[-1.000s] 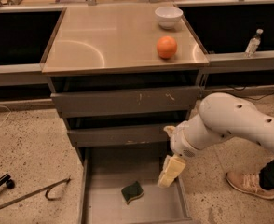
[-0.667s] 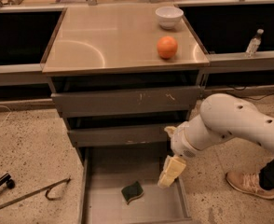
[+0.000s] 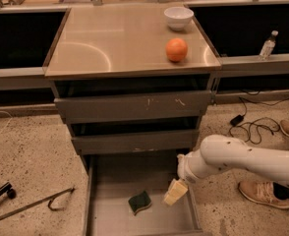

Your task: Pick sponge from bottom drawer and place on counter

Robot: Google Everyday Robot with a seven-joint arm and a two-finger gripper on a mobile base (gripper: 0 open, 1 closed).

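The dark green sponge [image 3: 140,201] lies flat on the grey floor of the open bottom drawer [image 3: 110,181], near its middle. My gripper [image 3: 175,192] hangs from the white arm inside the drawer, just right of the sponge and a little apart from it, holding nothing that I can see. The counter [image 3: 115,38] is the shiny beige top of the cabinet above.
An orange [image 3: 176,49] and a white bowl [image 3: 178,17] sit on the right half of the counter. Two upper drawers [image 3: 134,107] are partly pulled out above the bottom one. A plastic bottle [image 3: 267,45] stands on the right ledge. Cables [image 3: 252,127] and a person's shoes [image 3: 265,193] are on the floor at right; a metal rod [image 3: 31,205] lies at left.
The arm has lowered and shifted slightly, bringing my gripper down into the drawer, closer to the sponge. The sponge has not moved.
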